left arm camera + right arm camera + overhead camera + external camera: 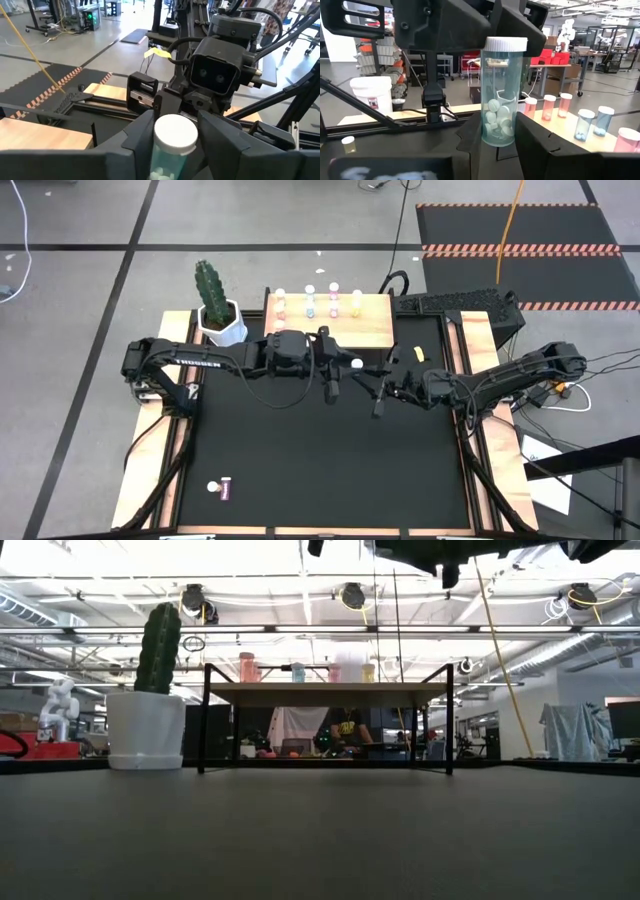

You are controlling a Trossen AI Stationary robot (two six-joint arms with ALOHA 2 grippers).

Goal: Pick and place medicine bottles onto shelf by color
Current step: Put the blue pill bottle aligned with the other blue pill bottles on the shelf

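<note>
Pincer to pincer, we read this as a hand-over above the middle of the bench (300,450). Our right pincer (497,135) is clenched on the lower body of a pale blue bottle (499,100), holding it so the white cap (175,134) sticks out free for the other arm. Our left pincer (175,125) has its fingers (140,135) on either side of that cap, very close to it; we cannot tell whether they already grip it or merely flank it. The bottle hangs in the air between the two arms, just in front of the shelf (370,330), not touching bench or shelf. We judge the pass is meant to give the left arm the reach to the shelf's row (565,107), where pink ones stand together and blue ones (594,122) sit next to them, so this one likely belongs beside the blue pair. One purple bottle (224,490) lies well apart near the bench's front edge, not yet sorted. The cactus pot (222,325) stands at the shelf's left end, a thing to steer clear of.
</note>
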